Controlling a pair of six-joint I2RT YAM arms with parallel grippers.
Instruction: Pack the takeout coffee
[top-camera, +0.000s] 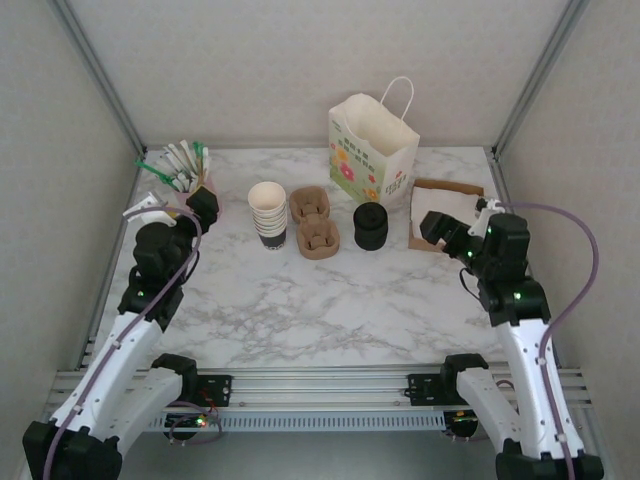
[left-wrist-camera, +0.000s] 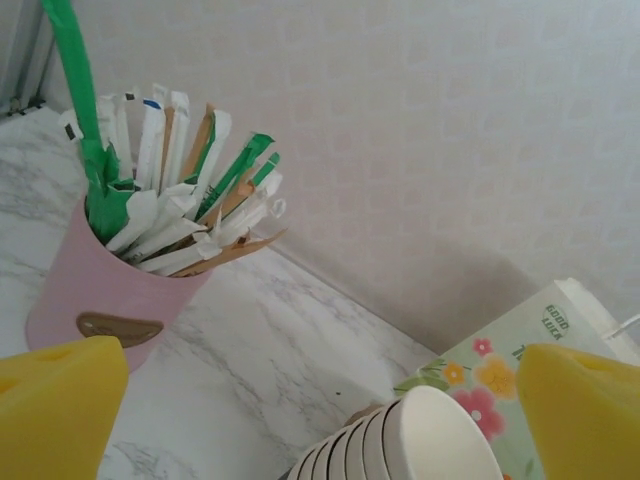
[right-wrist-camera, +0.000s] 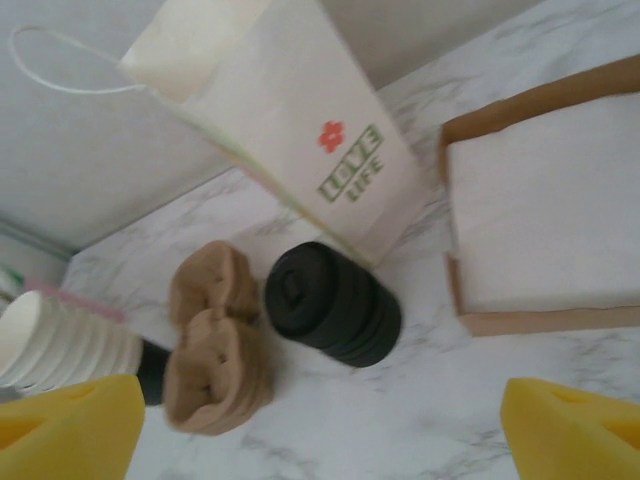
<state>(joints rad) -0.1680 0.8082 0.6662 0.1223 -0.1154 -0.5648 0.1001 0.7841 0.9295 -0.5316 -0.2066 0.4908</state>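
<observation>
Treat the coffee as not yet made up: look for its parts in the stack of cups (top-camera: 267, 213) and the stack of lids (top-camera: 370, 226), both upright at mid-table, separated by two cup trays (top-camera: 320, 240), with the paper bag (top-camera: 372, 150) at the far side behind the lids. Read the left claw (left-wrist-camera: 318, 400) as spread fully and holding nothing; find the stack of cups just to its right, low between the pads (left-wrist-camera: 60, 410) in the left wrist view. Read the right claw (right-wrist-camera: 318, 400) as spread wide and likewise empty; find the stack of lids to its left, a clear gap away. Assign cups to the left arm and lids to the right arm, as the nearer in each case. Approach from the side, across the upright axis.
</observation>
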